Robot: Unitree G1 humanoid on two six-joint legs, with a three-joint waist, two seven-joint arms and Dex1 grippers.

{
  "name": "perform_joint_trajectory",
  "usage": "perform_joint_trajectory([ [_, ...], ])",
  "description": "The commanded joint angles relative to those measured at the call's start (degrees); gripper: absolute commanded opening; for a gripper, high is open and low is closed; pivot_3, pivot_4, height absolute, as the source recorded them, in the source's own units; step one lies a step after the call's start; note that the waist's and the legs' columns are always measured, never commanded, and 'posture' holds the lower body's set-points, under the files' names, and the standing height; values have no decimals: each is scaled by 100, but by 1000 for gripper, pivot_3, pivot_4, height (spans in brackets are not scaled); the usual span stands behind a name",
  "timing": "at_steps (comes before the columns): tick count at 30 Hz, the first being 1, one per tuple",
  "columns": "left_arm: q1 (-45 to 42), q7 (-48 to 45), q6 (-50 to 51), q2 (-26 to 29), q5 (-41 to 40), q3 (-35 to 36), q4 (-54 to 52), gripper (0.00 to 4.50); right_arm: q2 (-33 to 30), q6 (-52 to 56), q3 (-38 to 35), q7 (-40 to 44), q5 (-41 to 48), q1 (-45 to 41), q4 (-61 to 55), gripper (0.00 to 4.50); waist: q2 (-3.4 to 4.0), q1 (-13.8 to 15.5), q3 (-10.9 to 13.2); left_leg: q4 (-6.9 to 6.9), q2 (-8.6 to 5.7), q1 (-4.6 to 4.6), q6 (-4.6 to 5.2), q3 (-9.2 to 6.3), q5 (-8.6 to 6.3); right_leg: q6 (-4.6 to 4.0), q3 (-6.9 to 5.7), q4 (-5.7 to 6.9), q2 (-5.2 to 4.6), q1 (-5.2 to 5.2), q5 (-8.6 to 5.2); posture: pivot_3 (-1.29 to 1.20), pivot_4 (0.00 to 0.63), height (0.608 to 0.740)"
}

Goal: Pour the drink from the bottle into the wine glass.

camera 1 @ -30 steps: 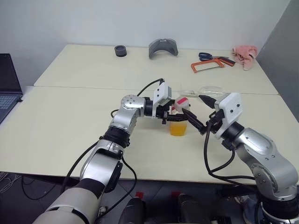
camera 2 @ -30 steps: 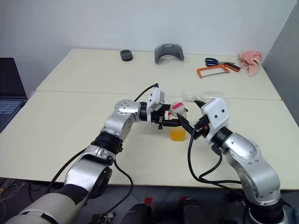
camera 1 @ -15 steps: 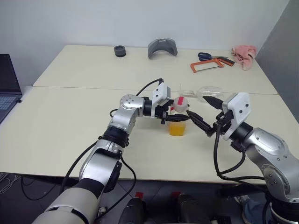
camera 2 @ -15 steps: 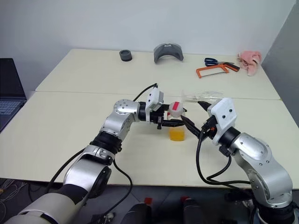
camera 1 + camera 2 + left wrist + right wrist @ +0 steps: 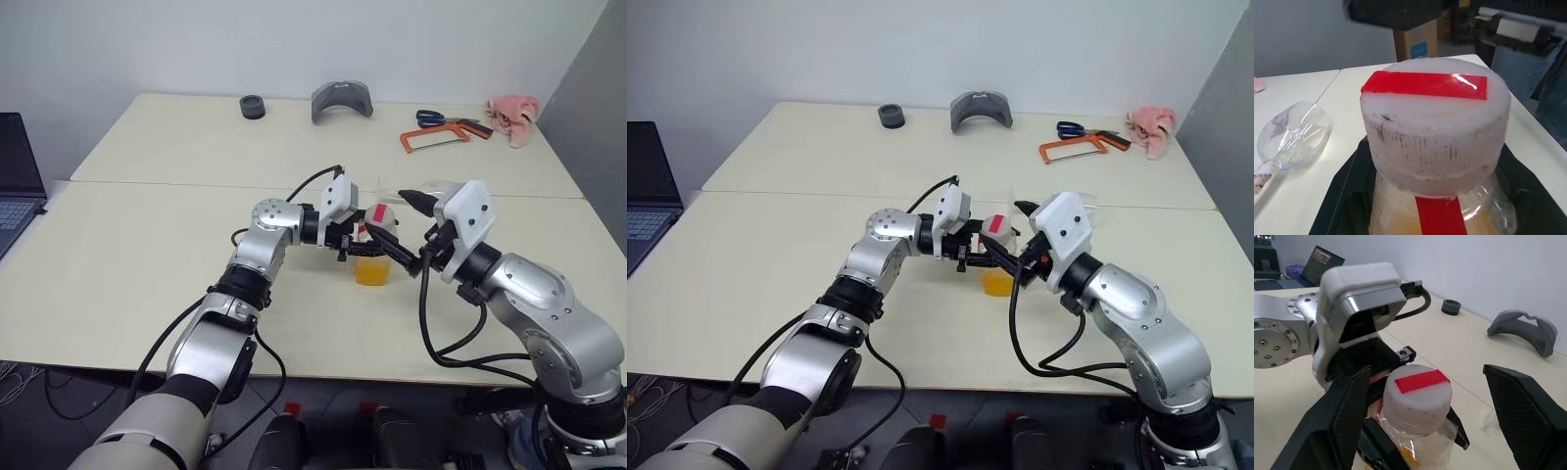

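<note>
Reaching in from the left, the left gripper (image 5: 364,245) is clamped on the bottle (image 5: 373,257), held upright at mid-table with its white, red-striped cap (image 5: 1418,391) still on. The right gripper (image 5: 1425,396) is spread wide around that cap, fingers (image 5: 1349,413) clear of it. The glass (image 5: 436,189) lies tipped just behind, open tabletop (image 5: 147,264) all round.

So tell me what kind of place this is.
Probably a lab or workshop, not a home: plain pale tables against a bare wall, an orange hacksaw and scissors at the far edge, and an open laptop off to the side.
</note>
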Motion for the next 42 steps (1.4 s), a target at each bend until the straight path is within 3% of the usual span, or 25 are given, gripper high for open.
perform_joint_trajectory([
  [1,-158,-81,-86,-17,-20,80,-69,2166,-37,-164,-2,-18,-220,-105,13,3911,0,0,0,0,0,0,0,0,0,0,0,0,0,0,0,0,150,740],
  [42,-87,-61,-97,-11,50,89,-128,2166,-458,215,-942,323,385,528,-490,3911,0,0,0,0,0,0,0,2,0,0,1,0,0,0,0,0,150,740],
])
